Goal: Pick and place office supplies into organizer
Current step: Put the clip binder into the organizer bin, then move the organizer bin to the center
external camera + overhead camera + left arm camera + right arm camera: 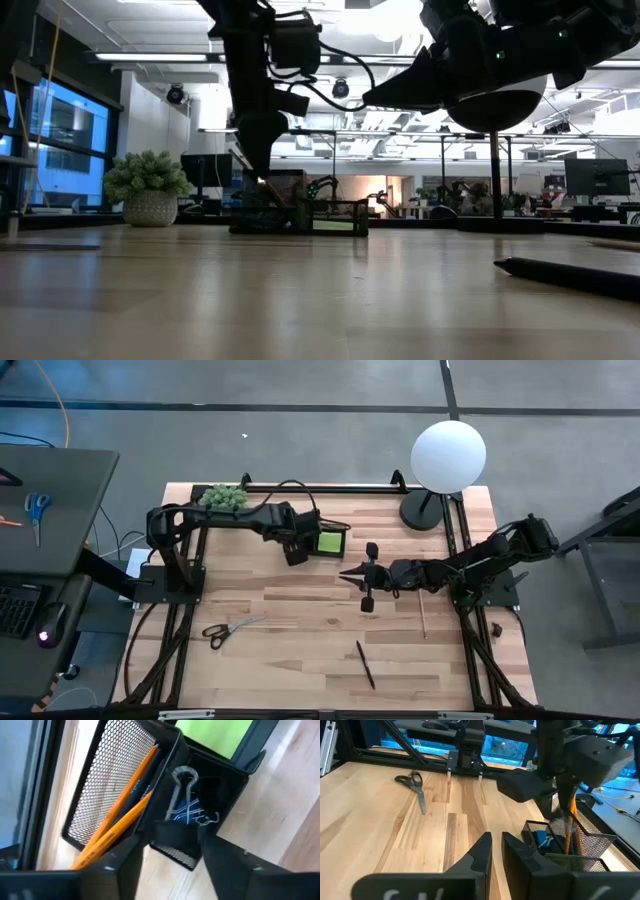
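The black mesh organizer (pixel 326 541) (pixel 115 785) stands at the table's far middle. Its tall part holds orange pencils (pixel 120 805), and a lime-green sticky-note pad (pixel 328 542) lies in its flat part. My left gripper (pixel 172 847) (pixel 298 550) hangs open over the small compartment, pointing steeply down. Under its fingertips a black binder clip (pixel 175 834) lies in that compartment beside a blue block (pixel 187 811), its wire handle (pixel 182 777) leaning up on the divider. My right gripper (pixel 496 840) (pixel 346 574) hovers shut and empty just right of the organizer (pixel 570 845).
Black-handled scissors (pixel 230 630) (pixel 415 785) lie at the near left. A dark pen (pixel 365 664) (pixel 570 272) lies near the front edge, and a wooden pencil (pixel 422 615) lies under my right arm. A plant (pixel 222 495) and a globe lamp (pixel 448 455) stand at the far edge.
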